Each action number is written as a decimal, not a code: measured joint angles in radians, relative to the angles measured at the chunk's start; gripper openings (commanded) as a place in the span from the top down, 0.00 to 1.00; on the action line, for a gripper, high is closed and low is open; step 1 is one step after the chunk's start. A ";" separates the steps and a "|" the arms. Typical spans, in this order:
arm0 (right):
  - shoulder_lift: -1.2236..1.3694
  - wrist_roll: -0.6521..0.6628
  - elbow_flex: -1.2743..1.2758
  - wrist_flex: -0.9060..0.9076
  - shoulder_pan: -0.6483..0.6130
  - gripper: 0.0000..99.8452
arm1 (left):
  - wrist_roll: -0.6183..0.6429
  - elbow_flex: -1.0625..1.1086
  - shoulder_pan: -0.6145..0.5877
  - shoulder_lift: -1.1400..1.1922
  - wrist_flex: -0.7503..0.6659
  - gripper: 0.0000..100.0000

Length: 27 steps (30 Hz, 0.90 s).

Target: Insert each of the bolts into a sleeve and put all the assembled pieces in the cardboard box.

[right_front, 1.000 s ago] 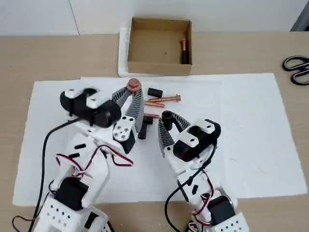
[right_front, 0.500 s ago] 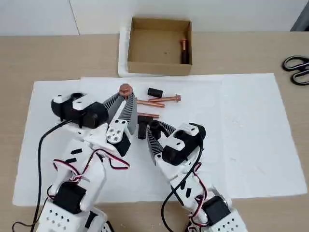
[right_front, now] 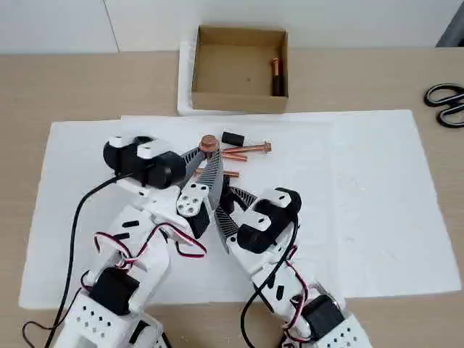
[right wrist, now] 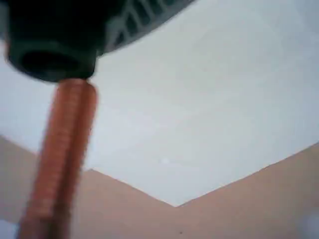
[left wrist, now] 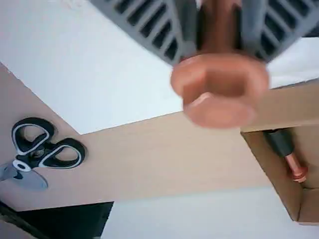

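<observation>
Now: mating step. Pinched in left end effector (right_front: 209,154): bolt (left wrist: 219,89), shank clamped, head clear of the grip. Gripped in right end effector (right_front: 222,209): black sleeve (right wrist: 52,42), threaded tip right at its bore. Keep shank and bore on one axis; correct any tilt first, then feed slowly, both grips firm. Risk, as judged: thread catching on the rim. Beyond: cardboard box (right_front: 239,103), one finished piece (right_front: 277,76) inside. On white sheet (right_front: 377,188): loose bolts (right_front: 246,150), spare sleeve (right_front: 232,138).

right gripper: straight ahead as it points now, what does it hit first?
Likely the bolt held by the left gripper: its threaded end sits at the sleeve mouth. Contact unclear.
</observation>
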 measured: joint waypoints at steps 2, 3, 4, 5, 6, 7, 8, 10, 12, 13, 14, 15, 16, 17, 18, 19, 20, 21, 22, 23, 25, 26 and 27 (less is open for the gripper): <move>0.000 0.000 0.000 0.000 0.000 1.00 | 0.000 -0.003 0.009 0.003 0.000 1.00; 0.000 0.000 0.000 0.000 0.000 1.00 | 0.000 -0.003 0.008 0.003 0.000 1.00; 0.000 0.000 0.000 0.000 0.000 1.00 | 0.000 -0.003 0.008 0.003 0.000 1.00; 0.000 0.000 0.000 0.000 0.000 1.00 | 0.000 -0.003 0.005 0.003 0.000 1.00; 0.000 0.000 0.000 0.000 0.000 1.00 | 0.000 -0.003 0.005 0.003 0.000 1.00; 0.000 0.000 0.000 0.000 0.000 1.00 | 0.000 -0.003 0.009 0.003 0.000 1.00; 0.000 0.000 0.000 0.000 0.000 1.00 | 0.000 -0.003 0.014 0.003 0.000 1.00; 0.000 0.000 0.000 0.000 0.000 1.00 | 0.000 -0.003 0.020 0.003 0.000 1.00; 0.000 0.000 0.000 0.000 0.000 1.00 | 0.000 -0.005 0.020 0.006 0.000 1.00; 0.000 0.000 0.000 0.000 0.000 1.00 | 0.000 -0.005 0.020 0.006 0.000 1.00; 0.000 0.000 0.000 0.000 0.000 1.00 | 0.000 -0.005 0.020 0.006 0.000 1.00; 0.000 0.000 0.000 0.000 0.000 1.00 | 0.000 -0.005 0.020 0.006 0.000 1.00; 0.000 0.000 0.000 0.000 0.000 1.00 | 0.000 -0.005 0.020 0.006 0.000 1.00; 0.000 0.000 0.000 0.000 0.000 1.00 | 0.000 -0.005 0.020 0.006 0.000 1.00; 0.000 0.000 0.000 0.000 0.000 1.00 | 0.000 -0.005 0.026 0.006 0.000 1.00; 0.000 0.000 0.000 0.000 0.000 1.00 | -0.003 -0.005 0.032 0.008 0.000 1.00; 0.000 0.000 0.000 0.000 0.000 1.00 | -0.003 -0.005 0.038 0.008 0.000 1.00; 0.000 0.000 0.000 0.000 -0.003 1.00 | 0.000 -0.005 0.041 0.008 0.000 1.00; 0.000 0.000 0.000 0.000 -0.003 1.00 | 0.002 -0.005 0.043 0.009 0.000 1.00; 0.000 0.000 0.000 0.000 -0.003 1.00 | 0.011 -0.005 0.043 0.009 0.000 1.00; 0.000 0.000 0.000 0.000 -0.003 1.00 | 0.040 -0.005 0.043 0.009 0.000 1.00; 0.000 0.000 0.000 0.000 -0.003 1.00 | 0.048 -0.005 0.041 0.009 0.000 1.00; 0.000 0.000 0.000 0.000 -0.003 1.00 | 0.054 -0.005 0.041 0.009 0.000 1.00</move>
